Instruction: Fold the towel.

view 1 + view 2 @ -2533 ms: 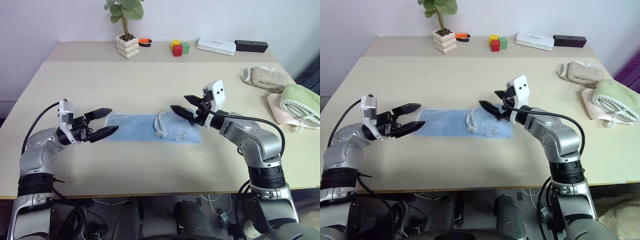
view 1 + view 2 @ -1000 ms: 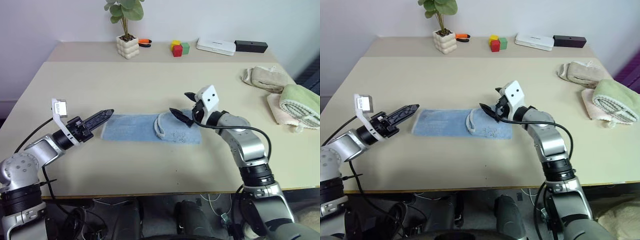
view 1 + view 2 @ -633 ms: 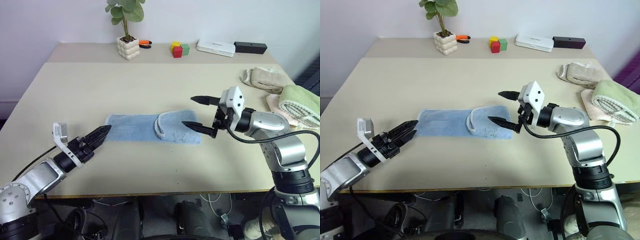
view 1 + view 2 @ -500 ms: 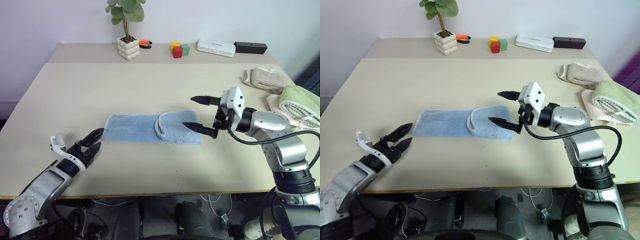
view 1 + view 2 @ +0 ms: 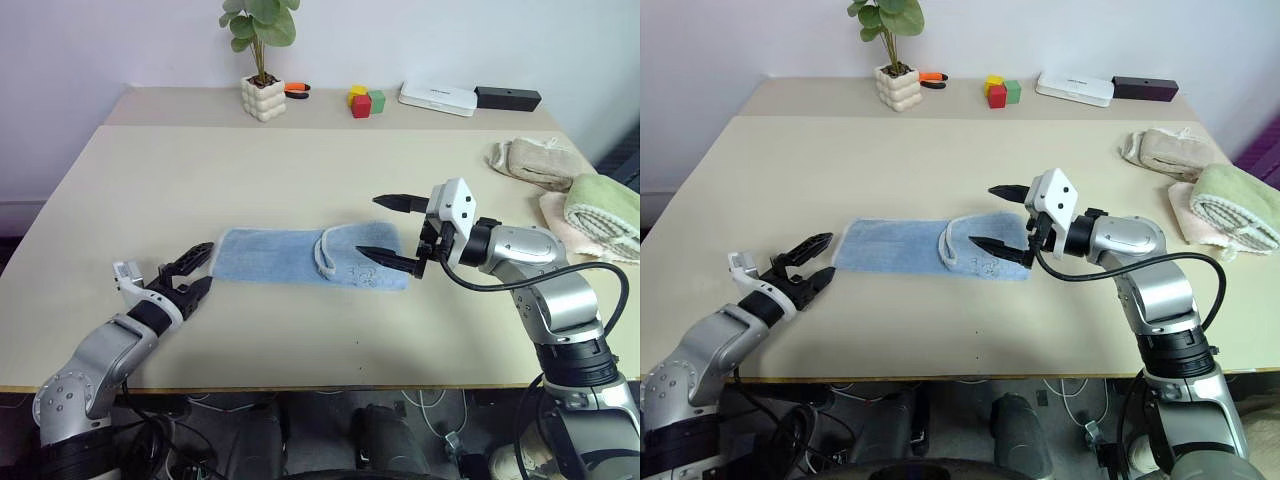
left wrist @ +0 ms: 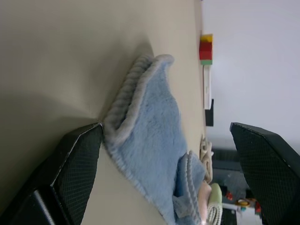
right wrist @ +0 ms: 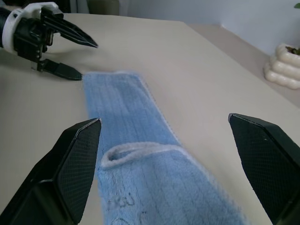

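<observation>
Beige counter (image 5: 300, 170) runs wide under a pale wall, with a raised back ledge carrying a potted plant (image 5: 262, 60), coloured blocks (image 5: 366, 101), a white box (image 5: 437, 97) and a black bar (image 5: 507, 98). Down at the near left, the left gripper (image 5: 195, 270) sits low over the counter, jaws released and spread, empty, tips just beside the towel's left end. The towel (image 5: 300, 260), light blue with a pale stitched edge, lies flat mid-counter as a long strip, its right part folded over with a looped hem showing. Over that right end hangs the right gripper (image 5: 390, 230), jaws wide apart, holding nothing. Far right, a beige rolled towel (image 5: 535, 160) and a green ribbed towel (image 5: 605, 205) rest near the edge.
</observation>
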Tool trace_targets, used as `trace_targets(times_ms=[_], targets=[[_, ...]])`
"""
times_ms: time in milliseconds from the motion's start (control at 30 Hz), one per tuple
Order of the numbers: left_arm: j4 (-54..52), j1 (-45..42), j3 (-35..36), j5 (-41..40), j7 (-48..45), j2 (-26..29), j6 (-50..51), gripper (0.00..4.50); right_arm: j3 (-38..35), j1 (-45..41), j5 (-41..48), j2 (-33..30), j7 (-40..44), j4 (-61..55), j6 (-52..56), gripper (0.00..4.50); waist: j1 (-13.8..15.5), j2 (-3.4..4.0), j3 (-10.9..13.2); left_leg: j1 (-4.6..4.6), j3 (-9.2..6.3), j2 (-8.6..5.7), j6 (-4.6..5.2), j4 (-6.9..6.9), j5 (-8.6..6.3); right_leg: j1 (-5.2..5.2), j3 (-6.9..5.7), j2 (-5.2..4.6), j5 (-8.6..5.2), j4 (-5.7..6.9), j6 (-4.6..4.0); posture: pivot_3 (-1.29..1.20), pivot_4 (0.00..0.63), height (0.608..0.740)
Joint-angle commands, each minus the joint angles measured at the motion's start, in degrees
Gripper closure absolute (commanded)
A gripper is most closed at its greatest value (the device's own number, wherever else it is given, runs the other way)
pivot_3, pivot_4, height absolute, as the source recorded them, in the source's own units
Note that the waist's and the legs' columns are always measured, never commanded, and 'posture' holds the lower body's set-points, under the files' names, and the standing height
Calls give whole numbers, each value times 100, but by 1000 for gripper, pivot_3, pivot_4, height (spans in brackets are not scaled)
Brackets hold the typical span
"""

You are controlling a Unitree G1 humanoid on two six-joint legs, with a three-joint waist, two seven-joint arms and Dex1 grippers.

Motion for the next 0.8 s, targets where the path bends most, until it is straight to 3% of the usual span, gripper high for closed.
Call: trace_targets(times_ms=[33,233,267,533,800], targets=[[314,-137,-367,-51,148,104,254,1223,-55,-133,-13,43,-94,-98,-114,0,21,0,0,0,0,0,0,0,0,0,0,0,0,0,0,0,150,735],[585,-355,-432,155,-16,206,351,4255,-116,-83,-78,1,-224,-135,-133,0,63,16,-7,0,0,-2,0,0,0,0,-3,-1,0,-1,0,0,150,735],[587,-379,-405,121,-37,194,331,4414,-130,-53,-86,-16,-238,-140,-133,0,62,26,-12,0,0,-2,0,0,0,1,-4,-2,0,-1,0,0,150,735],[96,-841,-218,685,-1229,367,260,4414,-861,662,366,-573,220,-52,-158,0,57,25,-4,-10,-1,-2,4,-3,-2,1,-12,-7,1,-24,-3,0,150,735],[-501,-1675,-1473,2976,-3670,817,301,4414,-1355,1097,444,-860,447,309,-411,0,47,26,-2,-8,19,-10,6,-58,-3,8,-12,5,11,-89,-14,0,150,735]])
